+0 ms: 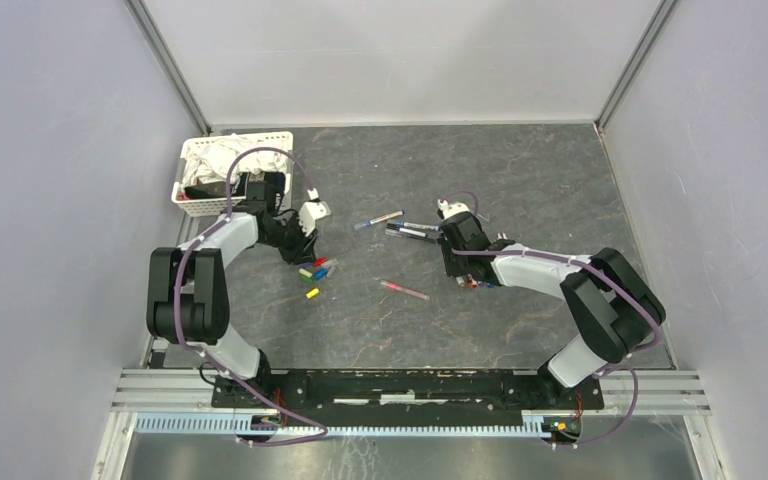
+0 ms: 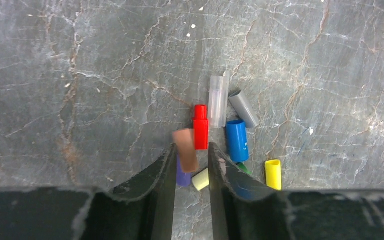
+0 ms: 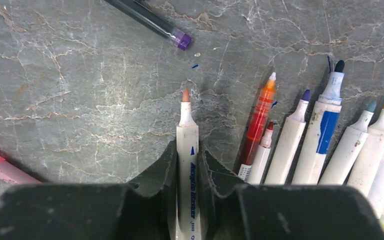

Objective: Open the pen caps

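Jaws of the left gripper (image 2: 192,150) parted just a crack, not pinching across anything. Right at the tips, a blurry brown cap (image 2: 185,149), tilted, hard up against one finger (image 2: 166,172); can't tell if actually touching. Half tucked under the tips: purple cap (image 2: 182,177) and pale cap (image 2: 200,179). Just past those, red cap (image 2: 200,128) and blue cap (image 2: 237,141) on the table (image 2: 80,75), yellow cap (image 2: 273,174) off to one side. Furthest out, clear cap (image 2: 217,101) and grey cap (image 2: 243,108).

Over on the other arm: right gripper (image 3: 187,150) squeezed tight on a white pen (image 3: 186,120), bare brownish nib poking out ahead. Just beside it, row of uncapped pens (image 3: 300,137) lying side by side. Further out, dark pen (image 3: 145,15) with a purple end. Way back in the far left corner, white basket (image 1: 192,165).
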Robot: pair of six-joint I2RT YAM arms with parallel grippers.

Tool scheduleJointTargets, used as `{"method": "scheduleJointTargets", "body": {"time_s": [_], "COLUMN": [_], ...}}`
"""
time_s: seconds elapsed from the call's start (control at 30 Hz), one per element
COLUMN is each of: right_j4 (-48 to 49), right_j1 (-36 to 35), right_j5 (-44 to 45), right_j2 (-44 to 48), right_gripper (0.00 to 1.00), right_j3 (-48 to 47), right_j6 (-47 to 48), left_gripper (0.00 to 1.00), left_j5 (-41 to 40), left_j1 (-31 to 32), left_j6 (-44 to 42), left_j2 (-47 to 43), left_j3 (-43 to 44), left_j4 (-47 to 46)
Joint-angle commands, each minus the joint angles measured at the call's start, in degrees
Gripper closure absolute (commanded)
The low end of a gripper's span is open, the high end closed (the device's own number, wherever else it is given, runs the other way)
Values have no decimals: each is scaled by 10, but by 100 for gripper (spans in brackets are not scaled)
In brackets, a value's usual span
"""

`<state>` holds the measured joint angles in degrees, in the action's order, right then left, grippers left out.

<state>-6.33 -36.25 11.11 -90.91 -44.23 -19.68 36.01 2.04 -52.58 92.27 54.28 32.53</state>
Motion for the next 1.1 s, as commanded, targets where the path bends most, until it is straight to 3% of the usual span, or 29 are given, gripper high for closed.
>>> {"method": "scheduleJointTargets", "body": {"time_s": [0.0, 0.3, 0.53, 0.63, 0.67, 0.7, 0.87, 1.07], "right_j4": [20, 14, 17, 23, 28, 36, 59, 50], "right_j1": [1, 1, -1, -16, -24, -35, -83, -125], "right_j5": [37, 53, 55, 45, 35, 25, -100, -194], "right_j2": [-2, 16, 66, 90, 95, 102, 87, 26], "right_gripper": [79, 71, 70, 62, 57, 52, 42, 45], "right_j3": [-10, 4, 6, -1, -2, -2, -8, -26], "right_j6": [-17, -18, -5, 23, 37, 50, 118, 170], "left_gripper": [61, 51, 43, 35, 9, 1, 0, 0], "left_j5": [-3, 4, 47, 49, 47, 43, 5, -24], "left_j1": [7, 6, 6, 6, 6, 5, 5, 6], "left_j6": [8, 0, 6, 19, 21, 22, 42, 66], "left_j2": [7, 16, -53, -92, -102, -110, -143, -192], "left_j3": [-13, -4, 65, 115, 132, 151, 228, 247], "left_j4": [-21, 3, 82, 124, 141, 158, 222, 220]}}
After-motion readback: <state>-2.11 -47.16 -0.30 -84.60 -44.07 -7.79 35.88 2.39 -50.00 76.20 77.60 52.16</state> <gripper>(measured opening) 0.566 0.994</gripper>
